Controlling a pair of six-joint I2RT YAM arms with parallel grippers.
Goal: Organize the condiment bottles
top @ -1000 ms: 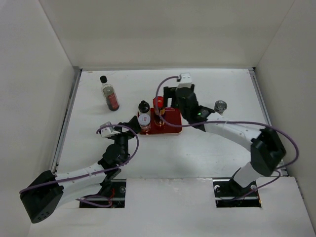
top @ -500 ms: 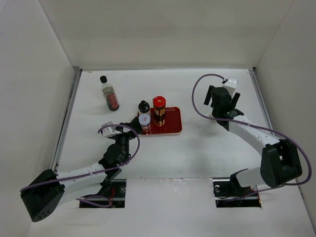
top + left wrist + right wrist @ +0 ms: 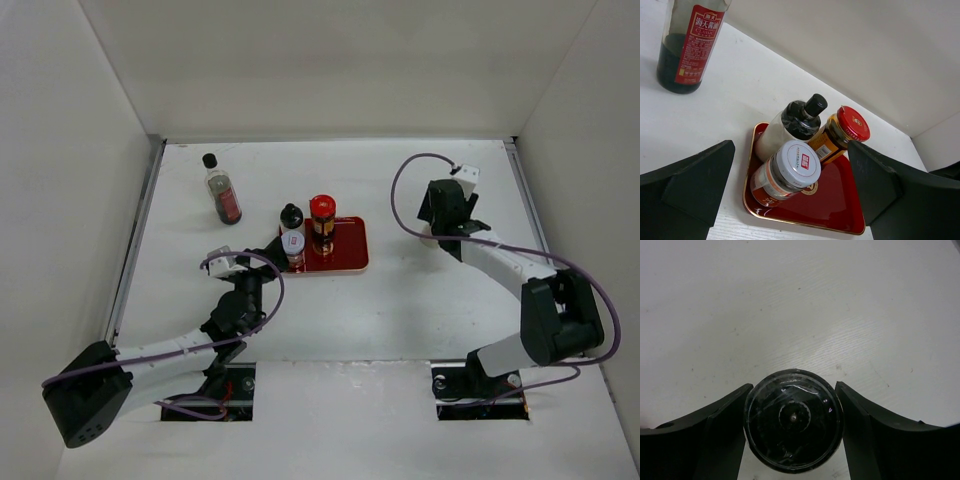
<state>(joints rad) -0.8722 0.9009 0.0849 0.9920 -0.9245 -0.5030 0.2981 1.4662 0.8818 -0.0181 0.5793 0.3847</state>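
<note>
Left gripper (image 3: 791, 147) is spread wide and holding nothing, hovering just short of the red tray (image 3: 837, 207) with its fingers pointed at the tray's left end. On that end we've got three of the bottles bunched together, touching or nearly so. A white-lidded jar (image 3: 790, 172) sits on the near corner, a short black-capped bottle (image 3: 799, 119) is right behind it, and a red-capped brown jar (image 3: 842, 132) stands beside that one. Over on the right side of the table (image 3: 400, 300), well apart from the tray, the right gripper (image 3: 793, 386) is down over a dark-topped shaker (image 3: 792, 427). One finger is snug against each side of the lid, so we're calling it a pinch. Farthest back on the left, the tall black-capped bottle (image 3: 222, 192) of dark liquid stands upright on the table, off the tray.
</note>
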